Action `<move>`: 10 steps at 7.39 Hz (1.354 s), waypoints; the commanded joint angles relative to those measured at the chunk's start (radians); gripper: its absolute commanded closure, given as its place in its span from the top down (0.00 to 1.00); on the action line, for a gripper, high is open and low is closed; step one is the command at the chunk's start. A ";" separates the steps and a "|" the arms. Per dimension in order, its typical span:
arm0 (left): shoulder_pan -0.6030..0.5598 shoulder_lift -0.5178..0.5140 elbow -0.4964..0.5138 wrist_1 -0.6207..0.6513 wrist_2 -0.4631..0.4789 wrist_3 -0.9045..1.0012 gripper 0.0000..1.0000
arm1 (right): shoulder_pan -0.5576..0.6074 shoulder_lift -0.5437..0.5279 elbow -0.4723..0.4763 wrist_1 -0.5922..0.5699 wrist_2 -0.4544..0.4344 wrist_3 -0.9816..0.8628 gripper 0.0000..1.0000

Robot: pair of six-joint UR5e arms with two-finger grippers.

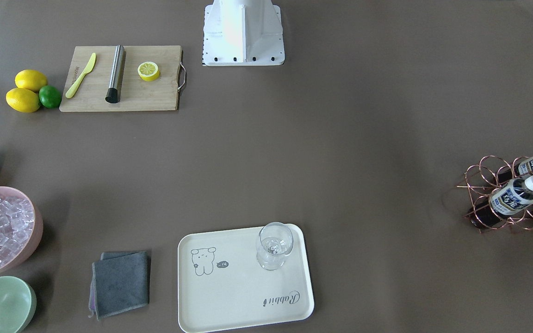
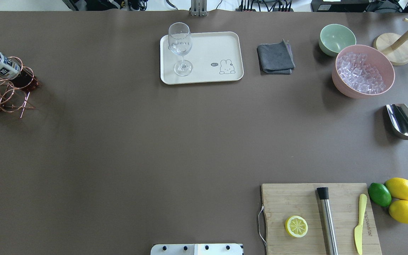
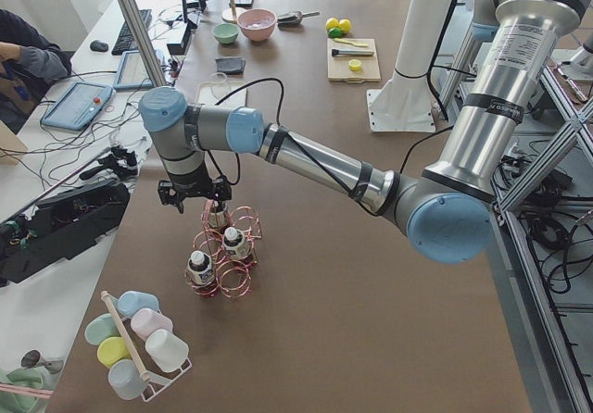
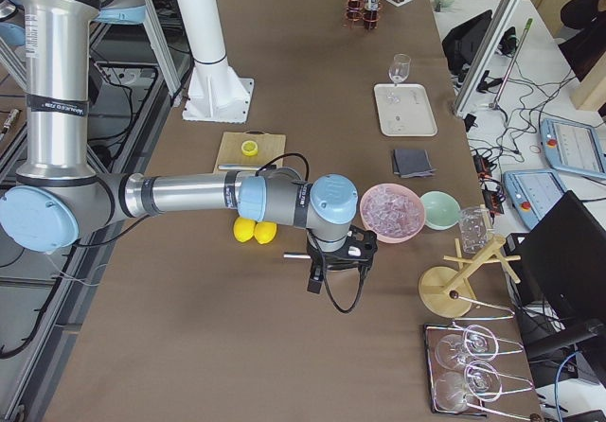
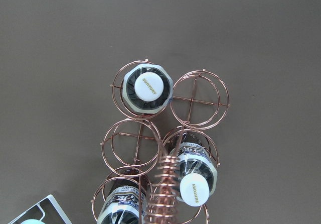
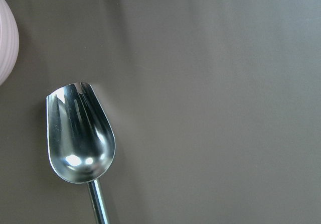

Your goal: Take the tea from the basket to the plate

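Observation:
Three tea bottles stand in the copper wire basket, white caps up: one at the upper left, one by the coiled handle, one at the bottom edge. The basket sits at the table's end on my left, also in the overhead view. My left gripper hovers just above the basket; it is open. The cream plate holds only a wine glass. My right gripper hangs over the metal scoop, open.
A wooden cutting board carries a lemon half, a metal rod and a yellow knife. Lemons and a lime lie beside it. A pink ice bowl, a green bowl and a grey cloth lie right of the plate.

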 commanded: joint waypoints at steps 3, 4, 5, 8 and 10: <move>0.010 0.034 -0.025 -0.033 0.000 0.036 0.72 | 0.000 -0.001 -0.009 0.005 0.000 0.001 1.00; 0.010 0.034 -0.025 -0.034 0.000 0.037 0.37 | 0.000 -0.001 -0.009 0.008 -0.002 0.001 1.00; 0.011 0.034 -0.019 -0.056 0.001 0.030 0.14 | 0.000 -0.001 -0.011 0.009 0.000 -0.002 1.00; 0.008 0.025 -0.022 -0.105 0.010 0.028 0.00 | 0.000 0.000 -0.003 0.009 0.000 -0.004 1.00; 0.008 0.018 -0.022 -0.102 0.010 0.030 0.00 | 0.000 0.002 0.001 0.011 0.000 -0.004 1.00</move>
